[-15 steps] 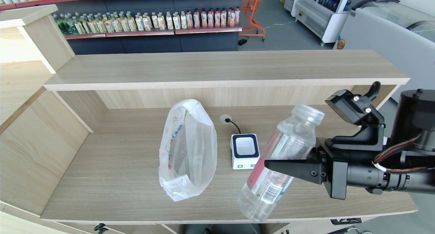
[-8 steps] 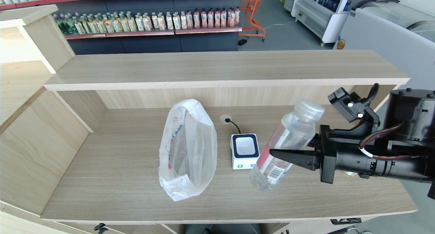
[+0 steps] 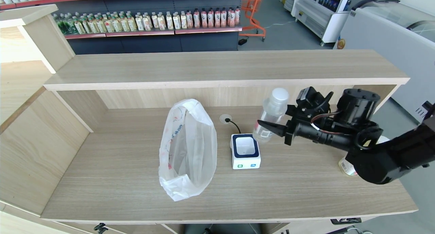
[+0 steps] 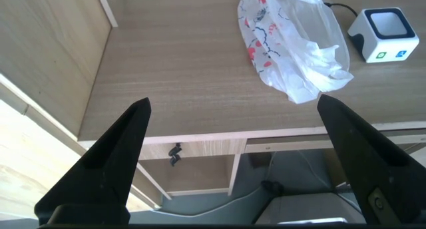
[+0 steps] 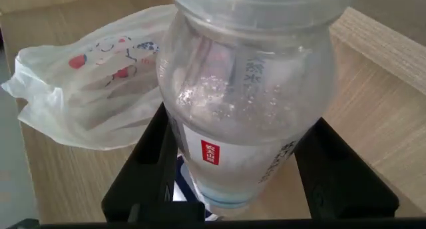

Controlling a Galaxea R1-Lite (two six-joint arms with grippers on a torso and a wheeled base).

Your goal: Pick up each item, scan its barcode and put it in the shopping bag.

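My right gripper [image 3: 272,127] is shut on a clear water bottle [image 3: 270,115] with a white cap, holding it tilted just above and to the right of the white barcode scanner [image 3: 245,150]. In the right wrist view the water bottle [image 5: 249,102] sits between the black fingers [image 5: 143,169], with the shopping bag [image 5: 86,89] behind it. The white plastic shopping bag [image 3: 187,149] lies open on the counter left of the scanner. My left gripper [image 4: 233,159] hangs open above the counter's front edge, with the shopping bag [image 4: 293,42] and the scanner [image 4: 386,32] beyond it.
A second item, a small container [image 3: 346,166], stands on the counter [image 3: 119,179] at the right, partly hidden by my right arm. A raised shelf [image 3: 221,69] borders the back of the counter, and wooden side walls [image 3: 37,142] close it in on the left.
My right arm has carried the bottle away from the front of the counter, back and left, and turned it more upright over the scanner's right side.
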